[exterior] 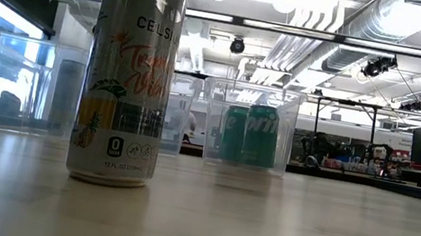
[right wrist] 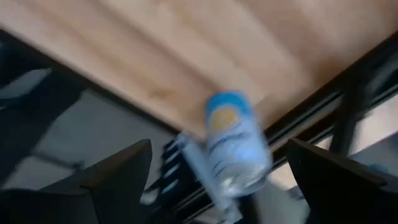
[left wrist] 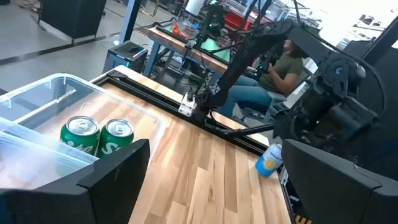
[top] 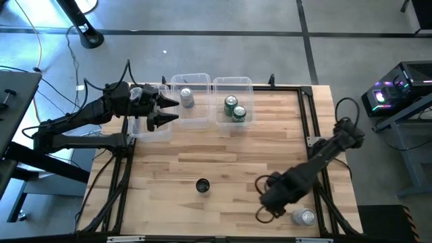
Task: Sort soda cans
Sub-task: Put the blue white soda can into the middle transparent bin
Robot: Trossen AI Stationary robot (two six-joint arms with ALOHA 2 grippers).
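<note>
1. A pale wooden table (top: pixel 223 158) with a dark frame stands in an open workshop; three clear bins line its far edge, and a seated person shows beyond the table in the left wrist view.

2. The right gripper (top: pixel 264 208) hangs low at the table's near right corner, fingers spread wide with nothing between them. A silver can (top: pixel 304 217) stands just beside it, toward the corner and almost at the table's edge; in the right wrist view that can (right wrist: pixel 235 149) sits ahead, between the two fingers.

3. The left gripper (top: pixel 167 110) hovers at the bins, fingers apart and empty. Just ahead of it the middle bin (top: pixel 191 79) holds another silver can (top: pixel 187 99); further ahead the right bin (top: pixel 233 82) holds two green cans (top: pixel 235 108).

4. A pale can (top: pixel 202 185) with a dark top stands alone, well to the left of the right gripper, with bare wood all around.

5. Judgement: the cans are light, thin-walled and smooth, easily dented or tipped. Grip mid-body across the round wall, firmly but not hard.

6. The corner can leaves little margin: a nudge outward could drop it off the edge, so close squarely, lift straight, then carry over the open centre.
</note>
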